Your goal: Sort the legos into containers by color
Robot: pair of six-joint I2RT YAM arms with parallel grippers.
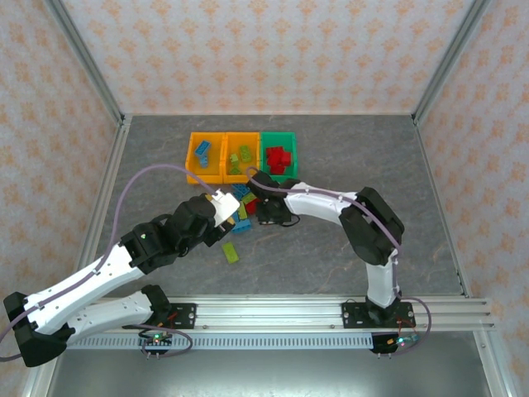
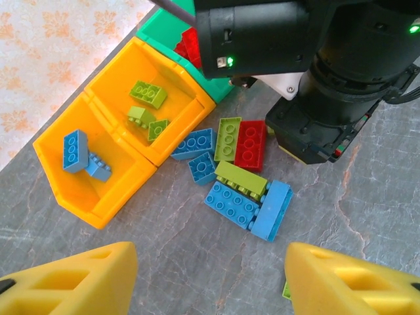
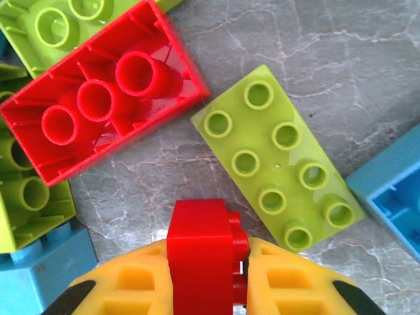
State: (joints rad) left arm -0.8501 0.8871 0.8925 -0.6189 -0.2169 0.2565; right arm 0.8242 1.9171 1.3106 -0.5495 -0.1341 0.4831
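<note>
Closest to our right wrist camera, a small red studded plastic brick [image 3: 205,246] is sitting pinched between our yellow right fingers [image 3: 282,279], which are clamping shut on it low over the grey marbled bench [image 3: 164,167]. Whether it is touching the surface we cannot tell. At ten o'clock from it a larger red brick [image 3: 98,105] is lying hollow side up, and at two o'clock a lime-green eight-stud brick [image 3: 279,174] is resting flat.

Our left fingers [image 2: 79,279] are hanging about half open over the loose pile [image 2: 239,177], gripping nothing.

In the top view, three small open plastic bins are standing in a row at twelve o'clock of the pile. One orange bin [image 1: 198,174] is taking blue bricks, a second orange bin [image 1: 248,141] is taking lime ones, and a green bin [image 1: 289,139] is taking red.

We are judging the step in hand to be the pick of a red brick, with the grasp made and the lift not yet begun. Next we are needing to raise it clear of its neighbours, carry it toward one o'clock to the green bin, and release it there. Several blue, lime and red bricks are waiting on the bench, so the sorting is looking roughly half done.
</note>
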